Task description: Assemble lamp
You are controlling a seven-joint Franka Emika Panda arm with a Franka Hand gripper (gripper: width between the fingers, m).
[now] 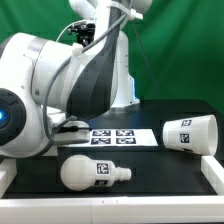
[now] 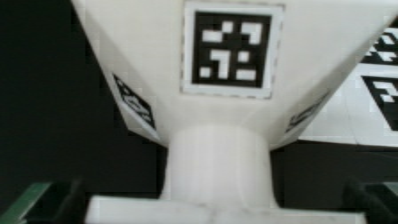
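The lamp base (image 2: pixel 228 90) fills the wrist view: a white boxy body with a black-and-white tag, narrowing to a round stem that ends in a flat cross piece. My gripper (image 2: pixel 210 205) is open, with its dark fingertips (image 2: pixel 43 200) at either side of the cross piece and small gaps showing. In the exterior view the base and the gripper are hidden behind the arm. The round bulb (image 1: pixel 95 172) lies on its side at the table's front. The tapered shade (image 1: pixel 188 131) lies on its side at the exterior view's right.
The marker board (image 1: pixel 122 137) lies flat at mid table, and its tags show beside the base in the wrist view (image 2: pixel 381 60). The arm's big white links (image 1: pixel 50 90) cover the exterior view's left half. A white rim (image 1: pixel 212 180) edges the black table.
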